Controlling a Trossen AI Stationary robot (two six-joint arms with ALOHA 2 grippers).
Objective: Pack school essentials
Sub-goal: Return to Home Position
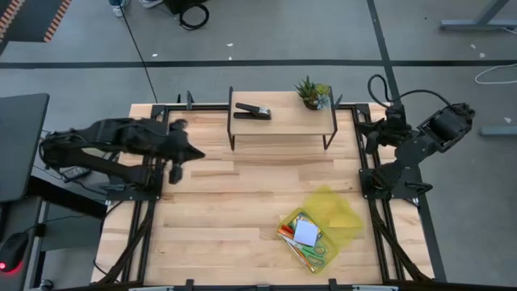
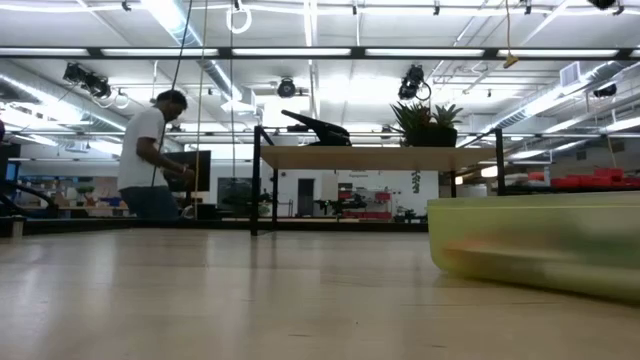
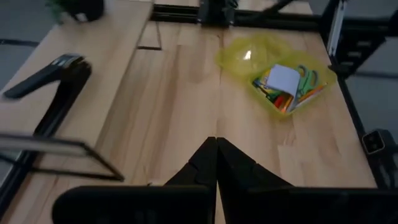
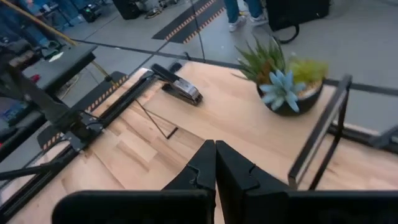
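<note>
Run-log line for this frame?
translucent yellow supply box: open, holds pale square notepad, green-handled scissors | left gripper: shut, empty, over wooden table | right gripper: shut, empty, beside wooden shelf

A robotics lab in an open industrial hall: grey concrete floor [image 1: 283, 32] crossed by dark tape lines, a hazard-striped mat [image 1: 50, 23], a loose cable [image 1: 139, 48], long ceiling strip lights [image 2: 300, 52], and a person [image 2: 150, 150] at a workstation (well beyond the counter). The wooden counter [image 1: 242, 194] sits in a black metal frame [image 1: 137, 234].
</note>
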